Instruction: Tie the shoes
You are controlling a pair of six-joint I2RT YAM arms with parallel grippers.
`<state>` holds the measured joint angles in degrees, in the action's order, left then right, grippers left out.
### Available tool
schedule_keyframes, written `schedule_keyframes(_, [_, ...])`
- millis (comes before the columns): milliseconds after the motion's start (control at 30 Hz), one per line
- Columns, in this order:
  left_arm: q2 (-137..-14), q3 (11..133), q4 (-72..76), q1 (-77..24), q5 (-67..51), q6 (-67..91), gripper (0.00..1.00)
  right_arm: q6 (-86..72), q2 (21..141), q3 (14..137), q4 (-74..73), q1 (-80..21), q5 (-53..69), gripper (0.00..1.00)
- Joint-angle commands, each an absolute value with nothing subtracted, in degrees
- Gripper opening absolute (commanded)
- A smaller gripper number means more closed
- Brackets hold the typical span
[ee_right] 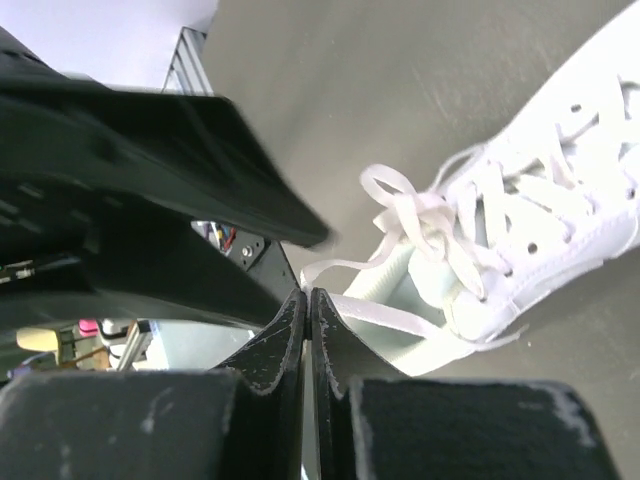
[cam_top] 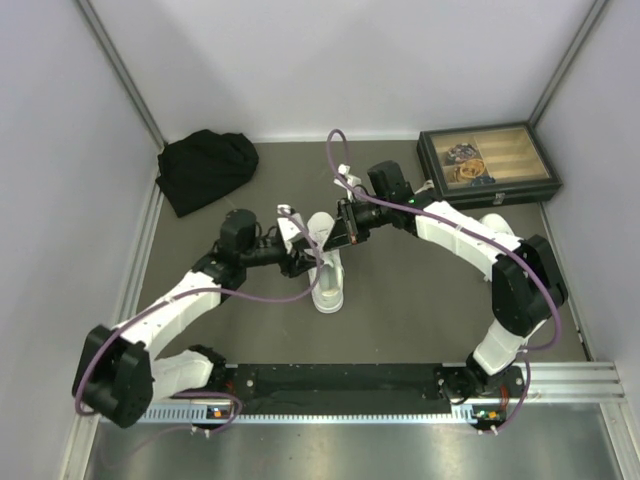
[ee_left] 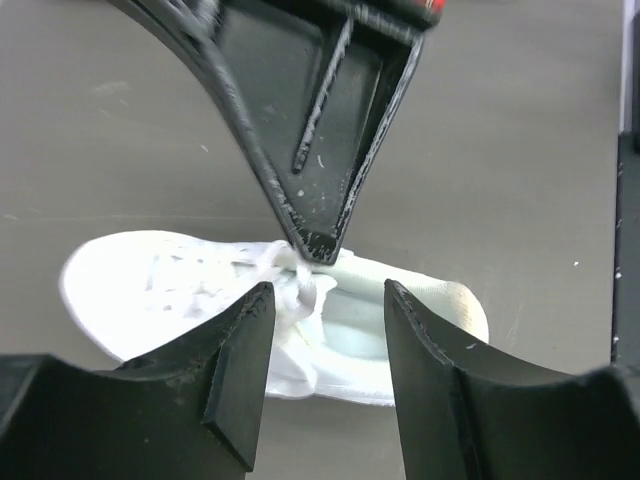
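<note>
Left gripper (ee_left: 325, 300): fingers standing spread over the sneaker (ee_left: 150, 285).
Right gripper (ee_right: 308, 300): fingers pinching laces (ee_right: 410, 215), blocking just beyond left fingertips.
Beyond: cloth bundle (cam_top: 205, 168), box (cam_top: 487, 165) lying well apart.

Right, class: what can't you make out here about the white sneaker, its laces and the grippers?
- Top view: the left gripper and right gripper cover the all-white low-top sneaker's lacing.
- Right wrist view: shut fingertips hide whether a thin white lace is pinched; the edge cuts off the toe.

Robot lab cell: plain white walls (cam_top: 300, 60), aluminium framing (cam_top: 122, 72).
</note>
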<state>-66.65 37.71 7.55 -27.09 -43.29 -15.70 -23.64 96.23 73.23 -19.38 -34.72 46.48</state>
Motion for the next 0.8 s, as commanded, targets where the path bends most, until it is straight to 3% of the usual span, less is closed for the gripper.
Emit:
schedule_keyframes(0, [-61.97, 37.71, 5.36, -22.51, -51.67, -14.23, 0.52, -23.73, 94.75, 73.3, -13.36, -34.54, 49.22, 0.0])
schedule_keyframes(767, [-65.13, 34.72, 19.42, -25.75, -44.13, -10.89, 0.35, -31.64, 96.94, 70.75, -6.59, -35.07, 49.66, 0.0])
